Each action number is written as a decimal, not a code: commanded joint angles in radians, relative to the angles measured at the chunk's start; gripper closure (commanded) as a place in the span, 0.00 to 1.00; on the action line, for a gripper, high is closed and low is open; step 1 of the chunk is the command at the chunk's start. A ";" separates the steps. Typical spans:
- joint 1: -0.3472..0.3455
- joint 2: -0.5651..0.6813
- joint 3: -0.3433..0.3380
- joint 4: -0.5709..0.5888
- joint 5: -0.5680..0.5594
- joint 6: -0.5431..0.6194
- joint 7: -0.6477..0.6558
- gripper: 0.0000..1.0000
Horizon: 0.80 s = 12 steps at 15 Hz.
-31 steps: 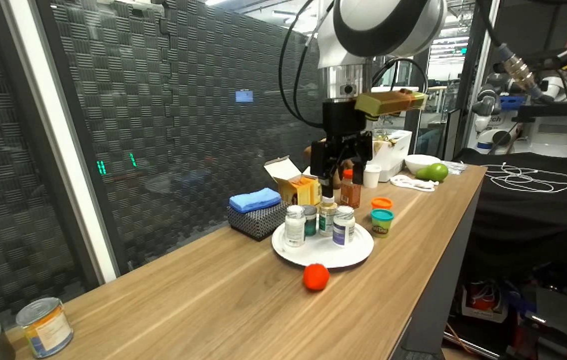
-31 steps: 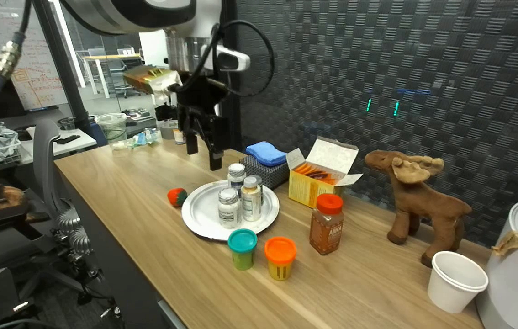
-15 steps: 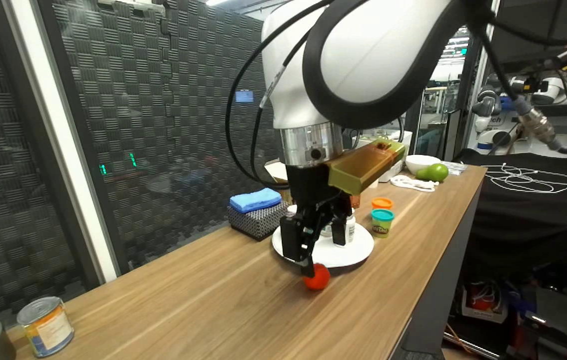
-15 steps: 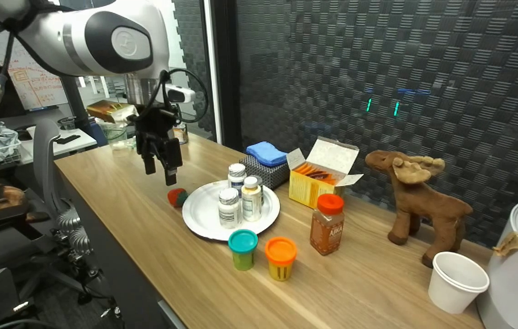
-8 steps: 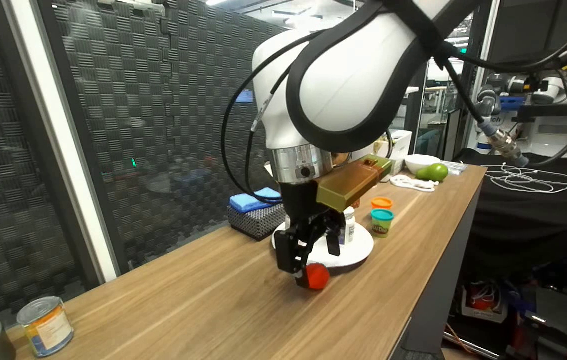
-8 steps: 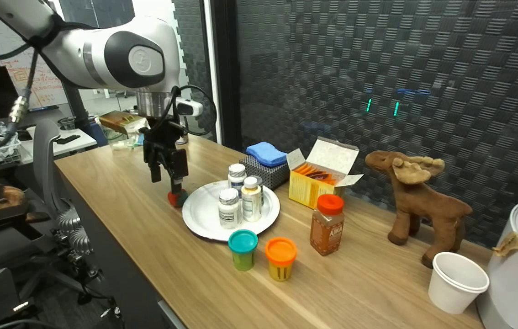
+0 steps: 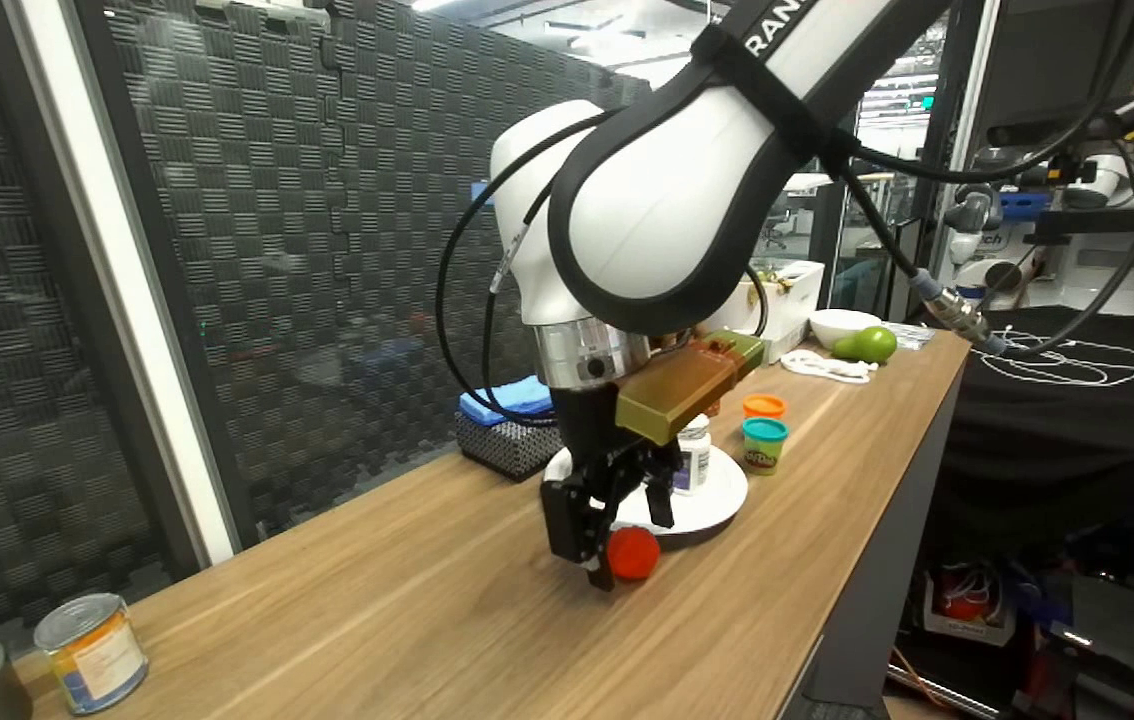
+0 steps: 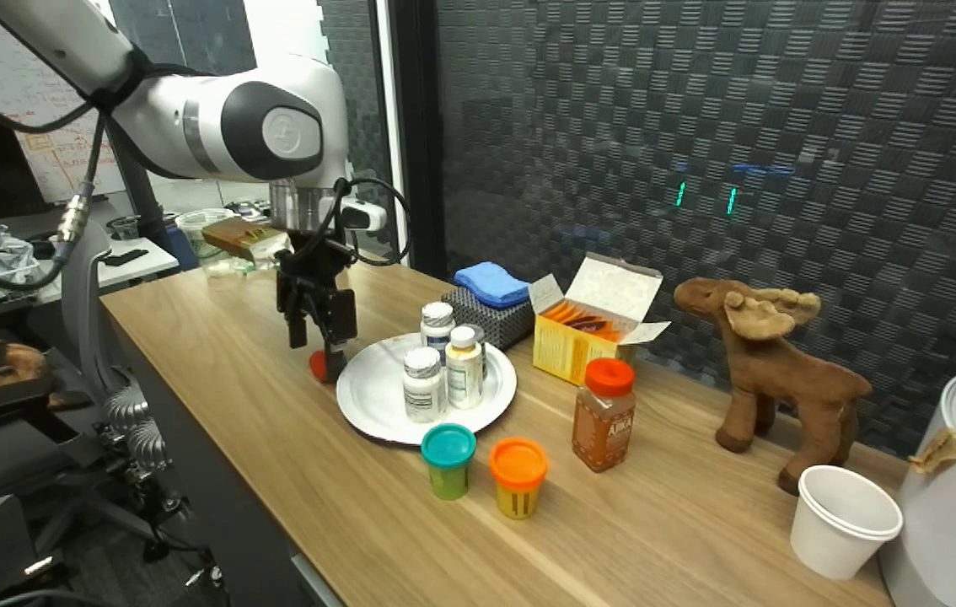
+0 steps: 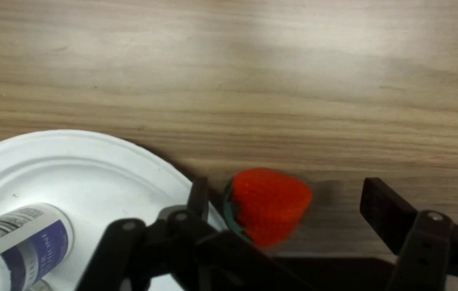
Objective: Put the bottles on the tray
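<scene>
We see the claw (image 9: 289,202) with its jaws wide apart; a red strawberry (image 9: 269,206) appears between them (nothing is gripped). Four bottles (image 8: 464,375) stand on the tray (image 8: 368,405); the red-capped bottle (image 8: 603,421) stands on the desk (image 8: 655,539), nearby.

The round white tray (image 8: 370,389) lies flat on the table (image 8: 318,464) before me. Upright and close together on it I see a purple-labelled white bottle (image 9: 37,247), a blue-labelled white bottle (image 8: 436,327), a yellowish white-capped bottle (image 8: 464,375) and, partly hidden, a dark bottle (image 8: 481,344). The red-capped brown jar (image 8: 604,421) stands on the table, off the tray.
</scene>
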 commanded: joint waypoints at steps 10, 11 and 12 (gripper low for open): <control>0.034 0.036 -0.030 0.064 -0.002 -0.038 0.005 0.74; 0.036 0.029 -0.031 0.059 -0.002 -0.035 0.005 0.74; 0.034 0.024 -0.028 0.058 0.007 -0.036 -0.001 0.74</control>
